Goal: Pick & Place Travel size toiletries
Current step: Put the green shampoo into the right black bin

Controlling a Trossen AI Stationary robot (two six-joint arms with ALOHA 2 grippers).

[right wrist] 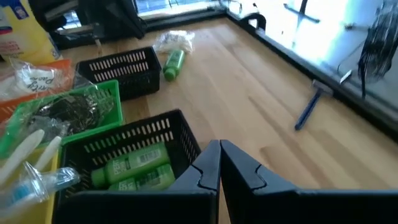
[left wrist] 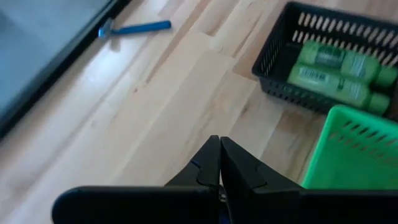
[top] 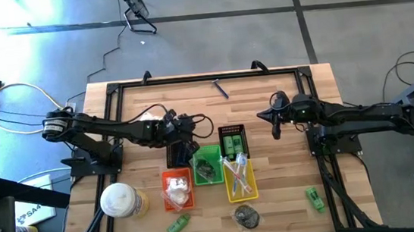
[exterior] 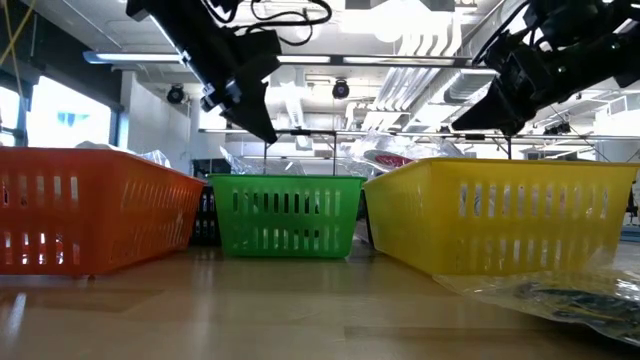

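Both of my grippers are shut, hold nothing and hang above the table. My left gripper [top: 192,138] [left wrist: 219,163] hovers over bare wood beside the green basket [left wrist: 356,148]. My right gripper [top: 275,130] [right wrist: 219,163] hangs right of the black basket [top: 232,139], where two green bottles [right wrist: 134,169] lie. More toiletries are on the table: a green bottle [top: 178,225] near the front edge, another [top: 314,198] at the front right, a clear-wrapped dark piece [top: 247,216] and a blue razor [top: 221,89] at the back.
The orange [top: 177,192], green [top: 206,165] and yellow [top: 240,180] baskets hold wrapped items; a second black basket [top: 176,156] stands behind the orange one. A white-and-yellow container [top: 121,200] stands at the front left. Bare wood lies at the far side around the razor.
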